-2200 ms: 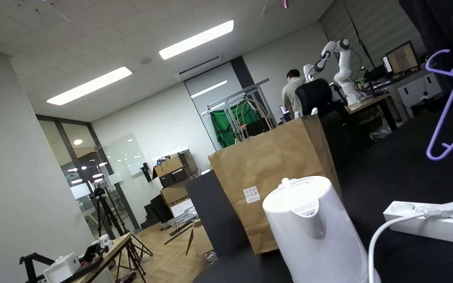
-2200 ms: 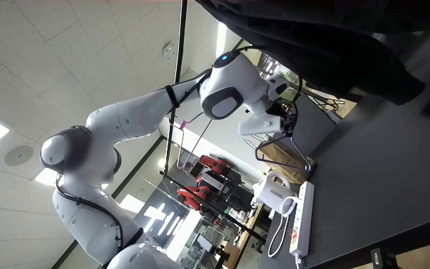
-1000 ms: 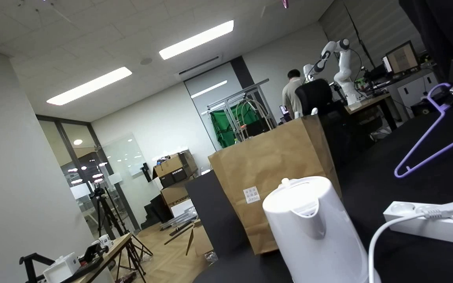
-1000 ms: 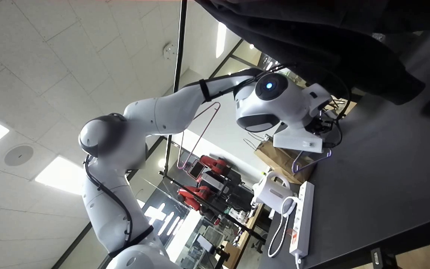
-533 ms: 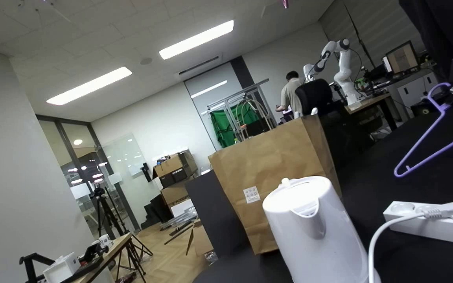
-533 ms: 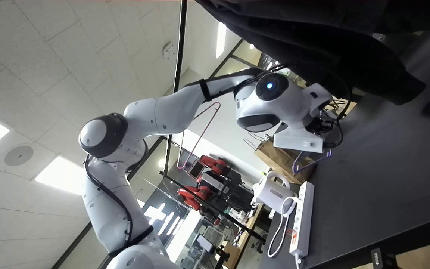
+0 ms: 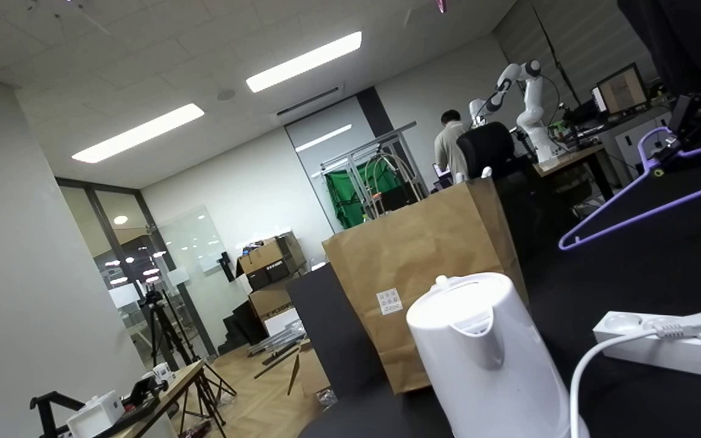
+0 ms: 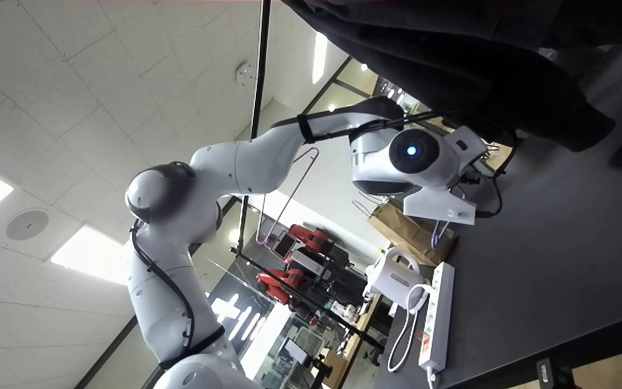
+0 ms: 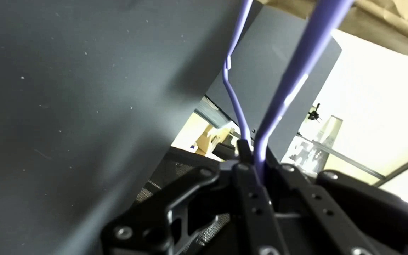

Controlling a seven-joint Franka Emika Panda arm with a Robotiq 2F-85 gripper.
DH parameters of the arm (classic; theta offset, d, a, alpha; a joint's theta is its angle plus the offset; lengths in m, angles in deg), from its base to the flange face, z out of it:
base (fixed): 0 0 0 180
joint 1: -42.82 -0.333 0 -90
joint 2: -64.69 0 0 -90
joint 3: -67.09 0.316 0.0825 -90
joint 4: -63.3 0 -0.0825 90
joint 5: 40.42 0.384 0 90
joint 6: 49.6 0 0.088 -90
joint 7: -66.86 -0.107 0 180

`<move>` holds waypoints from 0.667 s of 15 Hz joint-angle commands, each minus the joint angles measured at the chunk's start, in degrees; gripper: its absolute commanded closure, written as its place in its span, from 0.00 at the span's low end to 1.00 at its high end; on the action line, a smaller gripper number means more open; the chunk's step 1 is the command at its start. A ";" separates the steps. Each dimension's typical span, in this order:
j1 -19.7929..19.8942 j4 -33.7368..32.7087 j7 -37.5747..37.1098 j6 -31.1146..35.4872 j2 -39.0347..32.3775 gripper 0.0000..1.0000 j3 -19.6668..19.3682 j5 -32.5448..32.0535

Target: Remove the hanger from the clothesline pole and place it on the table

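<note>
The purple hanger (image 7: 655, 212) hangs tilted over the dark table (image 7: 569, 286). My gripper (image 7: 668, 147) is shut on it just below the hook. In the wrist view the gripper (image 9: 257, 156) has its fingers on both sides of the purple hanger (image 9: 292, 81), and the table (image 9: 66, 88) lies to the left with a soft shadow on it. In an exterior view the wrist hides most of the hanger; its lower end shows (image 8: 435, 240) beside the table (image 8: 548, 237). I cannot tell whether the hanger touches the table.
A brown paper bag (image 7: 429, 255), a white kettle (image 7: 496, 365) and a white power strip (image 7: 679, 353) with its cable stand on the table near the hanger. A pink hanger (image 8: 300, 183) hangs near the black pole (image 8: 259, 70) behind the arm. Black cloth (image 8: 451, 65) hangs above.
Over two seconds the arm has carried the purple hanger down and forward towards the table. In the last half second the hanger has turned, with its far corner swinging towards the paper bag.
</note>
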 commanded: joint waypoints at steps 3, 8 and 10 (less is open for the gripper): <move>-1.59 -4.92 4.07 -0.83 -6.11 0.98 -0.03 6.74; -3.21 -10.32 7.75 0.89 -12.48 0.98 0.00 13.43; -3.81 -12.73 9.58 1.88 -15.12 0.98 -0.04 17.49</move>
